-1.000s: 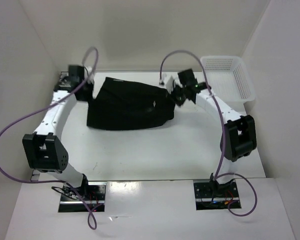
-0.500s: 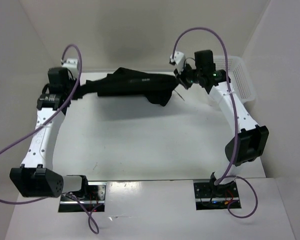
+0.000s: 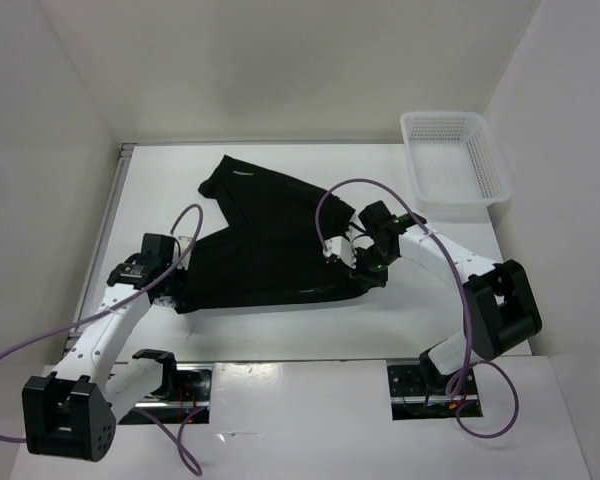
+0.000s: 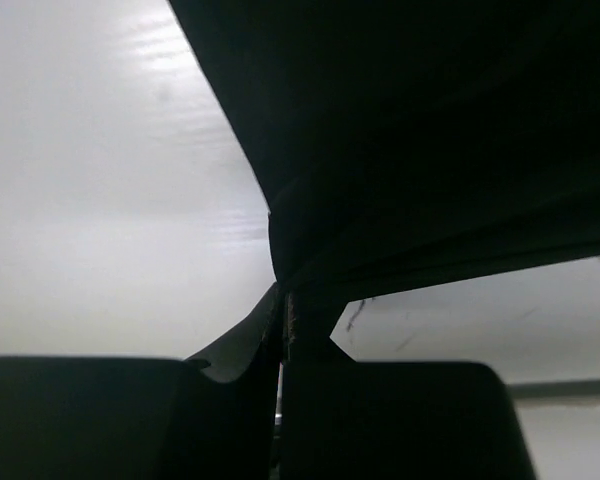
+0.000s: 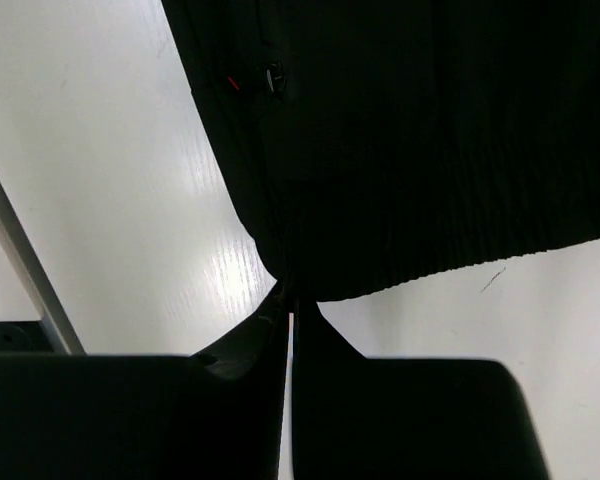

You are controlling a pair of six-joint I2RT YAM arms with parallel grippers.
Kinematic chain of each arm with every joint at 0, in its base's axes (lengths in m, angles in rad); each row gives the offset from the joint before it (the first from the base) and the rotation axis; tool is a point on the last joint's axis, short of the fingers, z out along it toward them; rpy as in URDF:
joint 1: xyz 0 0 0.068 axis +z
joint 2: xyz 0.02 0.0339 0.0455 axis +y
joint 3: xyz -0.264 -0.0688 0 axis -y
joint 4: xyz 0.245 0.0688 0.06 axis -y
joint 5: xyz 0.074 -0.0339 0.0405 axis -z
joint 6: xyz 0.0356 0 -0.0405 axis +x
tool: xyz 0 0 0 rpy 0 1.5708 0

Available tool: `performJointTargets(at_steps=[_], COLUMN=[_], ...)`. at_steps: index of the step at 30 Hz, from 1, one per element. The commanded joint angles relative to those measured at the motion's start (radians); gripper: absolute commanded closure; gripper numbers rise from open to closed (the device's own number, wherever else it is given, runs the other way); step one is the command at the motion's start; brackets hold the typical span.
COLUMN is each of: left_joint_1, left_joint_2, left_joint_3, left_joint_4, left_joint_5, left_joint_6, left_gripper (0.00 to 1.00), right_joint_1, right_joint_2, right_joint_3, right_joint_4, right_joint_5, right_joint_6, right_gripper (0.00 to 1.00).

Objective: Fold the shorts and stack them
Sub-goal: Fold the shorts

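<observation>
Both near corners pinched, shorts spread out

My left gripper [image 3: 177, 288] and right gripper [image 3: 366, 276] are each clamped tight on a near corner of the shorts [image 3: 265, 240], one per side. I guess that's so the near edge pulls straight between us instead of bunching. The shorts lie spread on the table [image 3: 280, 330], well left of the basket [image 3: 458, 207] and mostly nearer to me than it. Looks to me like a setup for the fold, not done yet.

Bright even overhead light, soft shadows, sheen on the table [image 5: 225, 265], wrist-view foregrounds dark, blurred
</observation>
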Motion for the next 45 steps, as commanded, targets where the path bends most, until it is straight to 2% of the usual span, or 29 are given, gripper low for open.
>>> performJointTargets(at_steps=[1,5,9,14,16,17,18,19,20,22,24,28,29,30,32,35,38,45], left_joint_1=[-0.032,-0.075,-0.075,-0.075,-0.075,-0.075,-0.075,-0.075,-0.075,-0.075,-0.062,-0.003,0.033,0.049,0.07,0.083,0.071,0.07], left_joint_2=[-0.063,-0.137,-0.189,-0.215,-0.258,-0.275,-0.307,-0.321,-0.332,-0.341,-0.283,-0.094,0.003,0.056,0.227,0.383,0.432,0.558], left_joint_3=[-0.03,-0.03,-0.039,-0.016,-0.005,-0.005,-0.016,-0.016,-0.027,-0.027,-0.016,0.092,0.119,0.14,0.203,0.255,0.236,0.211], left_joint_4=[-0.08,-0.167,-0.168,-0.206,-0.243,-0.243,-0.252,-0.261,-0.261,-0.235,-0.128,0.1,0.178,0.213,0.305,0.392,0.444,0.561], left_joint_5=[-0.075,-0.075,-0.094,-0.071,-0.061,-0.061,-0.052,-0.052,-0.063,-0.063,-0.063,-0.054,-0.045,-0.044,-0.06,-0.06,-0.055,-0.045], left_joint_6=[0.008,0.008,0.008,0.008,0.008,0.008,0.008,0.008,0.008,0.008,0.008,0.008,0.008,0.008,0.008,0.008,0.008,0.008], left_gripper=[1.0,1.0,1.0,1.0,0.95,0.89,0.6,0.53,0.48,0.37,0.36,0.36,0.34,0.34,0.34,0.34,0.33,0.32], right_joint_1=[-0.017,0.009,0.107,0.156,0.172,0.187,0.187,0.187,0.187,0.187,0.157,0.017,0.017,0.017,0.11,0.242,0.337,0.425], right_joint_2=[-0.054,-0.063,-0.072,-0.072,-0.061,-0.052,-0.052,-0.052,-0.052,-0.052,-0.061,-0.061,-0.061,-0.061,-0.043,-0.009,0.015,0.034], right_joint_3=[-0.016,-0.016,-0.051,-0.051,-0.042,-0.042,-0.042,-0.03,-0.029,0.006,0.067,0.205,0.214,0.214,0.196,0.136,0.077,0.0], right_joint_4=[0.002,-0.075,-0.155,-0.214,-0.229,-0.229,-0.229,-0.219,-0.197,-0.162,-0.119,-0.036,-0.013,0.025,0.062,0.105,0.142,0.133], right_joint_5=[0.133,0.142,0.173,0.225,0.225,0.225,0.225,0.236,0.245,0.279,0.313,0.137,0.089,0.075,0.099,0.122,0.145,0.156], right_joint_6=[-0.057,-0.106,-0.151,-0.195,-0.207,-0.198,-0.198,-0.183,-0.168,-0.14,-0.131,-0.07,-0.056,-0.046,-0.037,-0.051,-0.062,-0.108], right_gripper=[1.0,1.0,1.0,1.0,0.76,0.54,0.35,0.22,0.19,0.18,0.18,0.24,0.28,0.28,0.3,0.3,0.3,0.34])
